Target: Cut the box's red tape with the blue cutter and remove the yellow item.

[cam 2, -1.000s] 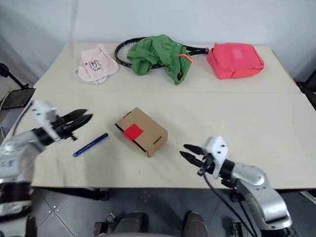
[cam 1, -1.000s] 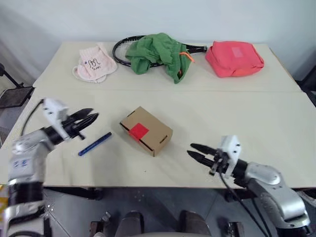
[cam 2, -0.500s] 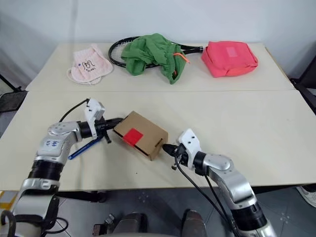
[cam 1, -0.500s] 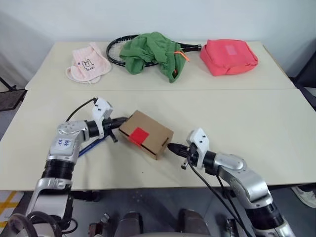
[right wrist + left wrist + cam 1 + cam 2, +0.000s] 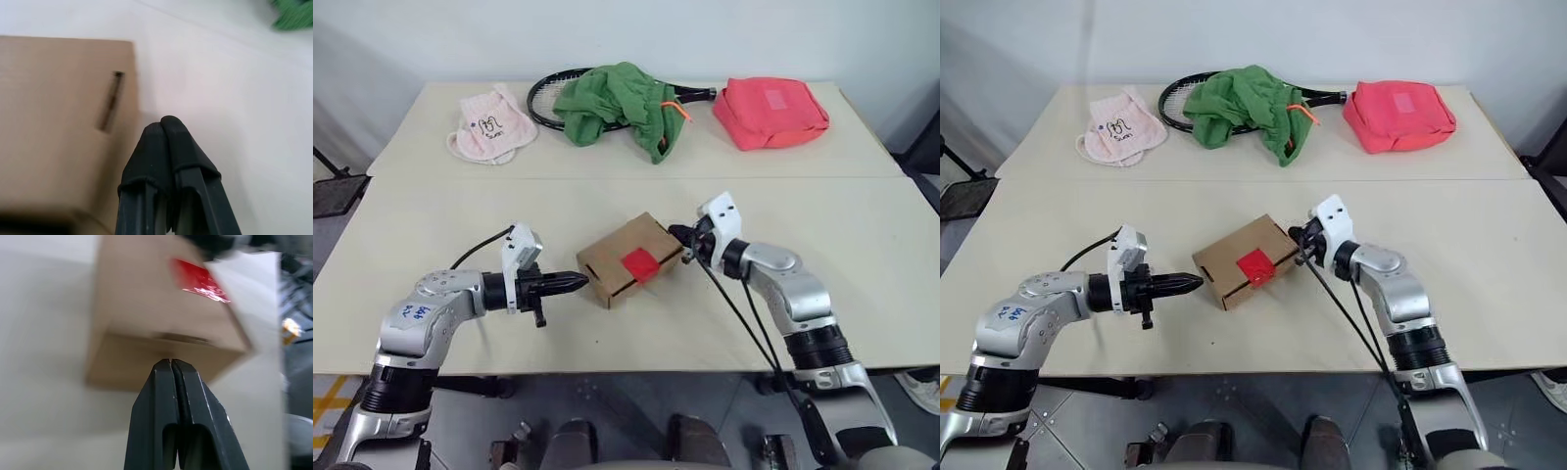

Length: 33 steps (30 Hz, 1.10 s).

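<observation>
The brown box [image 5: 612, 257] lies at the table's middle, turned askew, with the red tape [image 5: 639, 264] on its top and front edge. My left gripper [image 5: 579, 281] is shut and empty, its tips right at the box's near left side [image 5: 146, 352]. My right gripper [image 5: 675, 235] is also shut and empty, against the box's far right end, next to the slotted side [image 5: 54, 122]. The blue cutter is hidden, possibly under my left arm. The yellow item is out of view.
Along the back of the table lie a pink cloth [image 5: 489, 132], a black racket [image 5: 540, 98] under a green cloth [image 5: 617, 103], and a pink-red bag [image 5: 773, 111]. A seam [image 5: 803, 177] crosses the table behind the box. Bare tabletop lies right of the right arm.
Both grippers went from open to shut. The box has swung round on the table, its right end going away from me. My right gripper moved forward and my left drew back and rightward.
</observation>
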Each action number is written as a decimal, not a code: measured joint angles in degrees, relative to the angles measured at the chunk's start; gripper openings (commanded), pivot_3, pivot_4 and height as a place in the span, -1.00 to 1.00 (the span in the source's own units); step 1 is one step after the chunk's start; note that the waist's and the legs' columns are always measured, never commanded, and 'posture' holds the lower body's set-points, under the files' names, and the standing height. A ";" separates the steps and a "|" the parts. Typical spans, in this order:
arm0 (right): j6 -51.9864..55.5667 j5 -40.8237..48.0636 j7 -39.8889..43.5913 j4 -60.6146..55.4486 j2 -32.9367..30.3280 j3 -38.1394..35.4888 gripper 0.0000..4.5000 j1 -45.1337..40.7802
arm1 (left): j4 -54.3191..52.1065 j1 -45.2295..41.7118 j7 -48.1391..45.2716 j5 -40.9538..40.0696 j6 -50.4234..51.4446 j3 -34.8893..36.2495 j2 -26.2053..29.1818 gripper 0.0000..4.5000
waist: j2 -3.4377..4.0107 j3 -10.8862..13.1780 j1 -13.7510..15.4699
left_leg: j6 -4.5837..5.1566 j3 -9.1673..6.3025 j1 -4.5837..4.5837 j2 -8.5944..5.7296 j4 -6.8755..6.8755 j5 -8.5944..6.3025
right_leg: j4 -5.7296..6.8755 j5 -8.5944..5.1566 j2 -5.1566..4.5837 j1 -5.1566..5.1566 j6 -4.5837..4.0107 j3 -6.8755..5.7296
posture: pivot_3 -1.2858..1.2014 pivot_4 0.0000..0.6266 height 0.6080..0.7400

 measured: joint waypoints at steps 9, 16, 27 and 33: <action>14.58 9.47 6.76 -20.14 -9.67 -4.39 -1.00 14.93 | 15.60 -18.58 0.89 -0.39 -3.99 3.19 -1.74 -0.98 | 0.00 0.00 0.40 | 0.00 0.13 -0.01 0.00 0.18 0.00 | -0.01 0.00 0.00 0.03 -0.01 0.03 | 0.03 -0.52 1.00; 28.69 14.47 -0.34 -31.90 -1.73 2.78 -1.00 17.70 | 38.78 -25.93 4.79 14.12 -19.37 -7.92 -11.67 -0.98 | -0.03 -0.01 -0.12 | 0.02 0.38 -0.02 0.00 0.20 -0.01 | 0.00 0.01 -0.02 -0.14 -0.02 0.14 | 0.03 -0.52 1.00; 24.27 7.68 -6.11 -19.68 1.95 4.12 -1.00 7.08 | 21.51 -14.71 -1.23 10.86 -2.69 -8.76 -6.80 -0.98 | -0.09 0.03 -0.22 | 0.01 0.40 -0.06 0.04 0.23 -0.03 | 0.14 0.01 -0.03 -0.23 -0.02 0.18 | 0.03 -0.52 1.00; 17.87 5.39 -1.90 -11.13 1.86 5.05 -1.00 0.82 | 8.86 -6.79 4.42 6.54 5.76 -5.02 -8.06 -0.98 | -0.09 0.03 -0.19 | 0.03 0.42 -0.05 0.04 0.32 -0.04 | 0.17 0.01 -0.04 -0.20 -0.02 0.25 | 0.03 -0.52 1.00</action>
